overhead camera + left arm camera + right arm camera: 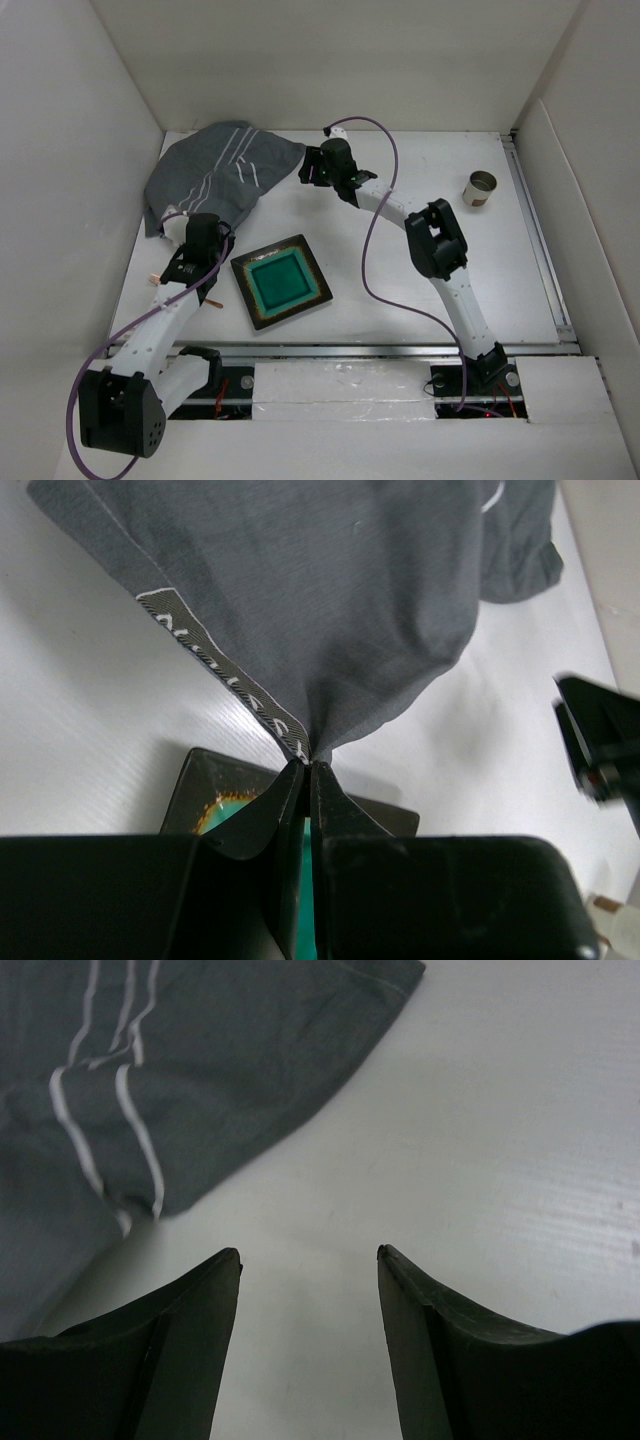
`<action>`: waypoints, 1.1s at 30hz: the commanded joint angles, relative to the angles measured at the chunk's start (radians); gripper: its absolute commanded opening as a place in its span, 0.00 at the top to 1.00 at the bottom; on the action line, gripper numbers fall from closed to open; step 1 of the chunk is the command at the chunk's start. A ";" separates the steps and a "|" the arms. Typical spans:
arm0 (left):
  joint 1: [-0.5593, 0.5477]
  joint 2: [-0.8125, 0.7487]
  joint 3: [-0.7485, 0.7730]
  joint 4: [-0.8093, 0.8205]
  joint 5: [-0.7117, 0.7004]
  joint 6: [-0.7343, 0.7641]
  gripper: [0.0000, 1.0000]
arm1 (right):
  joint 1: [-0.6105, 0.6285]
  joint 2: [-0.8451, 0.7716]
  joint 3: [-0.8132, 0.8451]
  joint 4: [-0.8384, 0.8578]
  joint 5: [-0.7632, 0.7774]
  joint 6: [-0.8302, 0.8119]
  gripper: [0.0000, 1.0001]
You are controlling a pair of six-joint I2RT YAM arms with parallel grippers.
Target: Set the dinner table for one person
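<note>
L fingers (268, 815) pinch grey cloth mat (330, 600); R fingers (190, 1360) spread (beside mat) over dinner table (480, 1160).

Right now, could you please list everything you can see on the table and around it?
cloth mat: one, grey with pale stripes, bunched at the far left.
plate: one, square, dark rim and teal centre, near left of centre.
cup: one, tan, far right.
dinner table: one, white, under everything.
rail: two lengths, silver, near and right edges.
left gripper: one, black, shut on the cloth mat's edge.
right gripper: one, black, open, beside the mat's right edge.
</note>
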 commanded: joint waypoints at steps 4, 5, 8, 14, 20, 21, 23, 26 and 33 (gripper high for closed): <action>0.000 -0.124 -0.023 -0.036 0.068 0.096 1.00 | 0.001 0.178 0.365 -0.223 0.021 0.168 0.32; 0.000 -0.128 -0.026 -0.039 0.093 0.106 1.00 | -0.010 0.200 0.397 -0.232 0.024 0.220 0.32; 0.000 -0.150 -0.047 -0.038 0.152 0.126 1.00 | -0.019 0.285 0.504 -0.249 0.012 0.320 0.30; 0.000 -0.258 -0.106 -0.033 0.243 0.159 1.00 | -0.037 0.379 0.580 -0.239 -0.003 0.521 0.30; -0.030 -0.357 -0.092 -0.121 0.268 0.192 1.00 | -0.046 0.402 0.557 -0.193 0.015 0.694 0.33; -0.042 -0.364 -0.089 -0.128 0.263 0.190 1.00 | -0.046 0.408 0.560 -0.188 0.015 0.711 0.34; -0.053 -0.390 -0.081 -0.144 0.262 0.189 1.00 | -0.046 0.433 0.581 -0.180 0.001 0.751 0.35; -0.072 -0.417 -0.046 -0.186 0.237 0.190 1.00 | -0.046 0.457 0.595 -0.156 -0.014 0.799 0.37; -0.081 -0.444 0.028 -0.239 0.188 0.204 1.00 | -0.046 0.479 0.615 -0.122 -0.008 0.819 0.59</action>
